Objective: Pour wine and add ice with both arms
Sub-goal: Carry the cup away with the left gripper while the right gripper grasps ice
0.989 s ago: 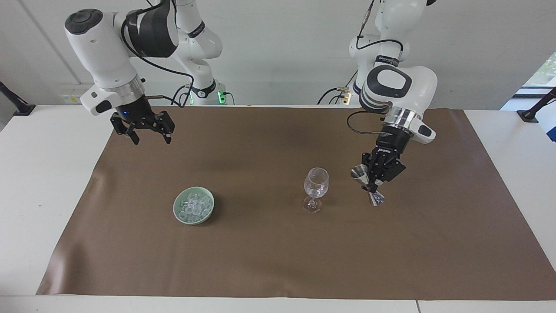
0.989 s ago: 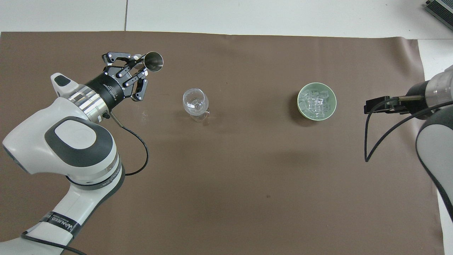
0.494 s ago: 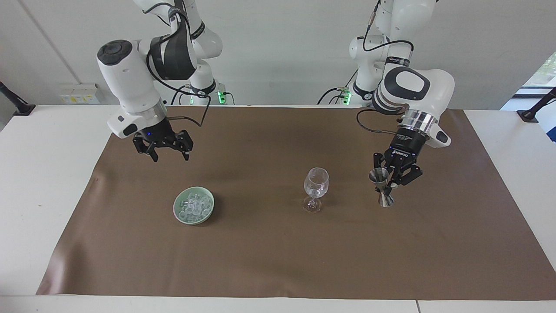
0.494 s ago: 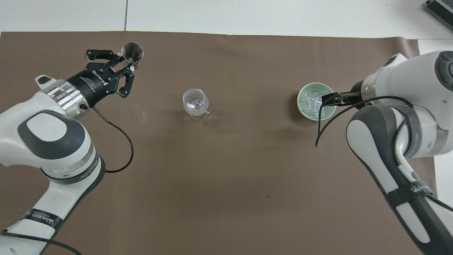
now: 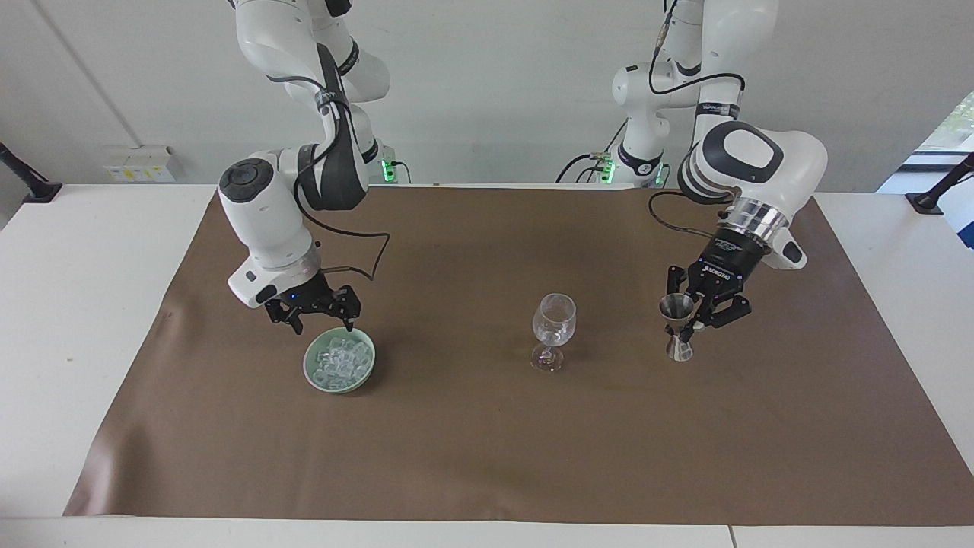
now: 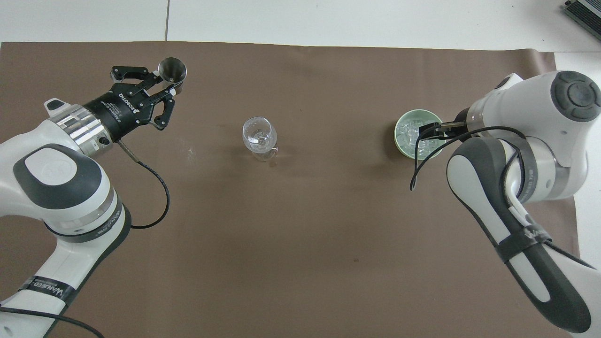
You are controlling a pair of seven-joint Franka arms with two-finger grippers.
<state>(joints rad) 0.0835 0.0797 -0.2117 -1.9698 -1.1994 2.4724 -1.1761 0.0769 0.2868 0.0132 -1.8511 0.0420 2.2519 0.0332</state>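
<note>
The left gripper is seen at about the same height as a second ago, its fingers closed on the waist of a steel jigger, which has been brought upright from a tilt and whose foot is well above the brown mat, toward the left arm's end of the bench. The jigger is still held up, away from the glass, so the pour is judged finished, though no liquid can be made out in the wine glass, which stands alone mid-mat, well apart from both grippers.

Over the same second the right gripper has been swung in from the mat's edge and lowered, and it now hangs with fingers spread just above the robot-side rim of the pale green bowl. The ice is piled in that bowl, untouched. The ice step is therefore judged to be starting.

Open mat is left all around the bowl and between bowl and glass, so a carry across is unobstructed. The bowl's rim under the fingers and the glass's thin stem are the edges to be minded.
</note>
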